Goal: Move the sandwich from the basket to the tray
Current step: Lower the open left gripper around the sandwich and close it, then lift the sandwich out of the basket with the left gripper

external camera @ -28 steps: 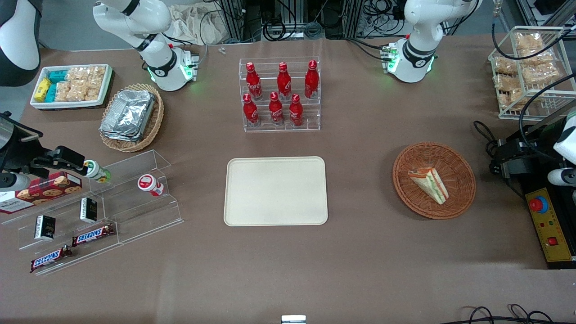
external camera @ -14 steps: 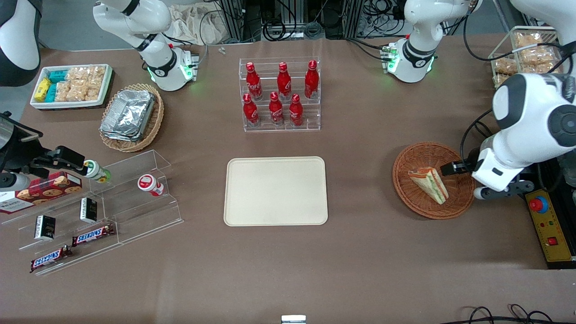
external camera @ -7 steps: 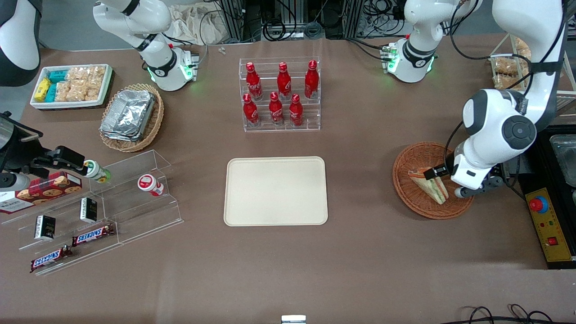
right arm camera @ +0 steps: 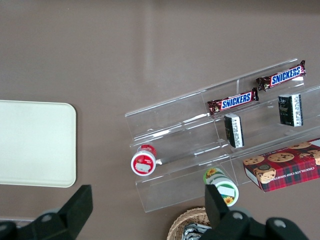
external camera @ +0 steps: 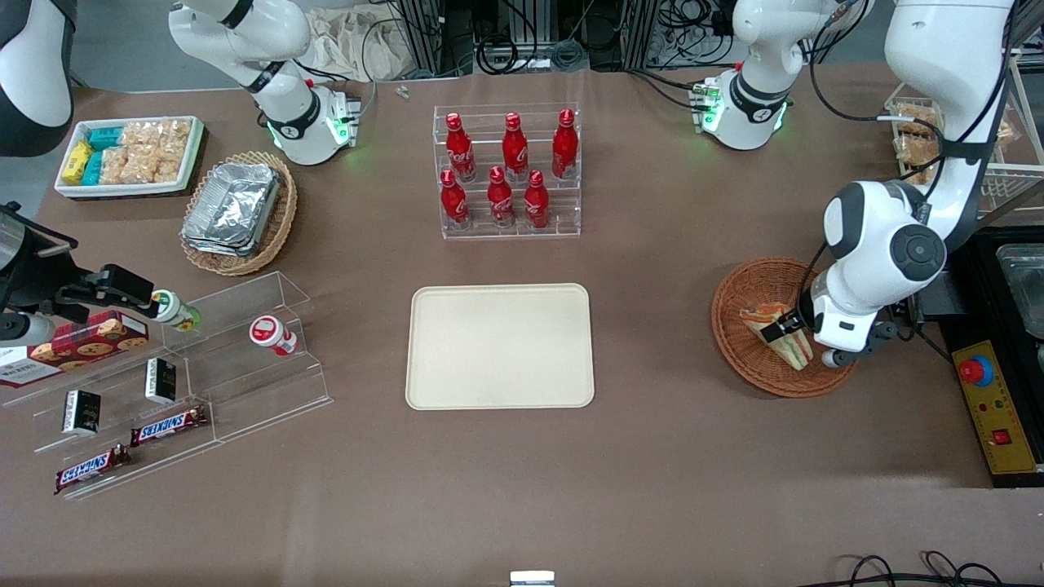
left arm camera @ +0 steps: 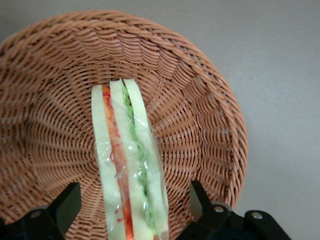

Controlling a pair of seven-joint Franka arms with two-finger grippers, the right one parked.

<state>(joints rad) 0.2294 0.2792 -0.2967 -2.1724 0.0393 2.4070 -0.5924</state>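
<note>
The sandwich [left arm camera: 129, 165], a clear-wrapped white wedge with green and orange-red filling, lies in the reddish-brown wicker basket [left arm camera: 210, 120]. My left gripper [left arm camera: 132, 205] is open and straddles it, one black finger [left arm camera: 66, 204] on each flank, each with a gap to the bread. From the front, the gripper [external camera: 793, 336] hangs low over the basket [external camera: 758, 281] and covers the middle of the sandwich [external camera: 758, 315]. The cream tray [external camera: 499, 346] lies bare at the table's middle, toward the parked arm from the basket.
A clear rack of red bottles [external camera: 507, 171] stands farther from the front camera than the tray. A yellow control panel with a red button [external camera: 976, 371] sits beside the basket at the working arm's end. A wire rack of snack bags [external camera: 913, 130] stands farther back there.
The left arm swung in from the working arm's end of the table, moved over the basket and came down until its open fingers flank the sandwich. The sandwich has not moved.
</note>
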